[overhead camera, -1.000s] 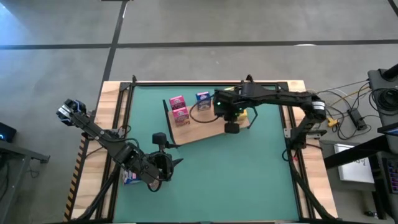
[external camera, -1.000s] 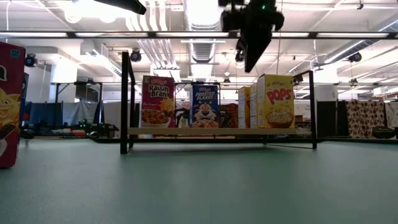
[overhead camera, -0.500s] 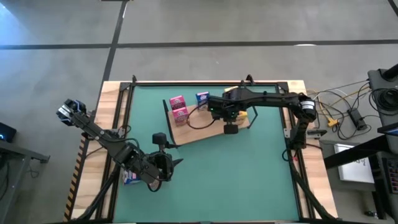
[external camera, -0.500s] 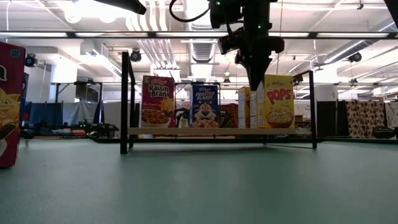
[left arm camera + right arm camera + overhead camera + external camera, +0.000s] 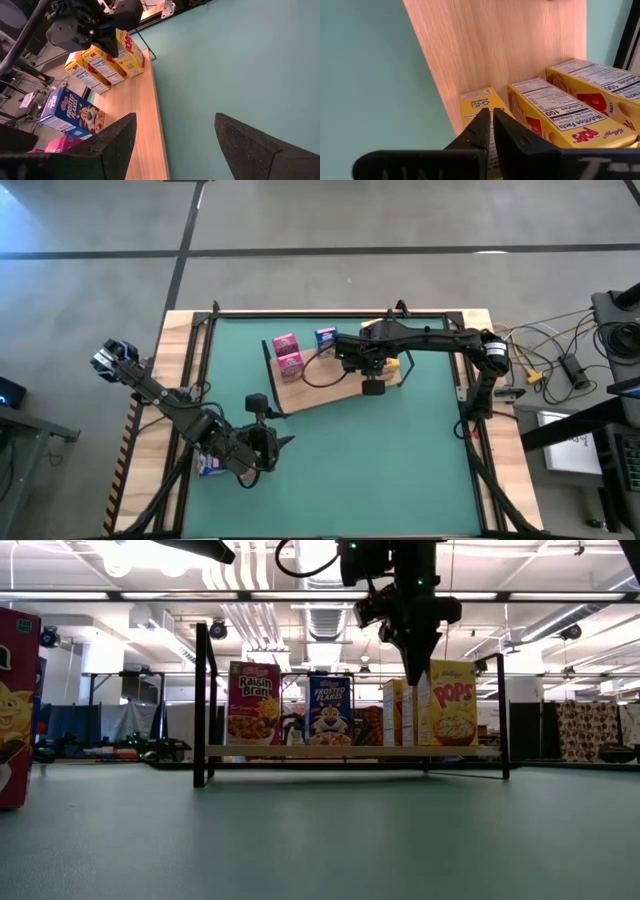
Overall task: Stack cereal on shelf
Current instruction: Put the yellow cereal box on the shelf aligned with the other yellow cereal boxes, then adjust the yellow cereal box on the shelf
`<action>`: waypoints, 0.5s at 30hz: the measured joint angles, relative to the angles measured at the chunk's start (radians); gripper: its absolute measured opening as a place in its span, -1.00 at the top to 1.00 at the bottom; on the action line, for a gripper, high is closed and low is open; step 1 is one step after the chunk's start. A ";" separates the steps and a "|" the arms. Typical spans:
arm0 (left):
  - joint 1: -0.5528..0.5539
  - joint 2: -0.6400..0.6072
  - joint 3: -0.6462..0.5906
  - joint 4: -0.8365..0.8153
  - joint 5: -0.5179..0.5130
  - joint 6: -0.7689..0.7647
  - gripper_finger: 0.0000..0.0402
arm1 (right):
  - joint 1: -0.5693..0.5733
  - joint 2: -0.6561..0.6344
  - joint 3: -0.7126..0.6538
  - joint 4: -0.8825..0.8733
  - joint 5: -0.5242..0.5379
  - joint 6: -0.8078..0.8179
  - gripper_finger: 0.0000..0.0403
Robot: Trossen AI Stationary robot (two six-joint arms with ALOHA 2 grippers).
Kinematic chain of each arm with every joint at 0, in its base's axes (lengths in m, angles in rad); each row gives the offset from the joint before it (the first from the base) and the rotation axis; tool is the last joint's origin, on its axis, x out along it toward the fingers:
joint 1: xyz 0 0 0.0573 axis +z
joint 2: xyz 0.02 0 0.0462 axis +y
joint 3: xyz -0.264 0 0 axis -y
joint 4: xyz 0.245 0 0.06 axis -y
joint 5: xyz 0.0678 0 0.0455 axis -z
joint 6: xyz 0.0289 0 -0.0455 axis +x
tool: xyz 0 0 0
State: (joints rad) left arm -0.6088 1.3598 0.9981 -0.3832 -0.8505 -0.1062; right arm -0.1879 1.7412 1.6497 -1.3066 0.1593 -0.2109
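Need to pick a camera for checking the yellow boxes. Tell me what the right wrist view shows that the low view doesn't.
Only the right wrist view shows the yellow cereal boxes' tops, three in a row, with the right end effector shut over the nearest. Only the low view shows the pink box, blue box and the shelf's black wire frame. Both show the wooden shelf and yellow boxes.

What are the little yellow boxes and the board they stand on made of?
The yellow boxes look like thin printed cardboard with a slight sheen: sharp folded edges, nutrition panels. The board looks like light, matte wood, going by its visible grain, though it could be veneer.
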 joint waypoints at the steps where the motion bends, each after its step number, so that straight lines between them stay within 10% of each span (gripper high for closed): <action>1: 0.000 0.000 0.000 0.000 0.000 0.000 -0.25 | 0.000 0.000 0.000 0.001 0.000 -0.006 0.94; 15: 0.000 0.000 0.000 0.000 -0.001 0.000 -0.25 | -0.077 -0.090 0.084 0.169 0.080 -0.123 0.94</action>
State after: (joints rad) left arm -0.6086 1.3598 0.9981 -0.3828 -0.8516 -0.1062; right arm -0.2644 1.6516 1.7340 -1.1378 0.2390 -0.3336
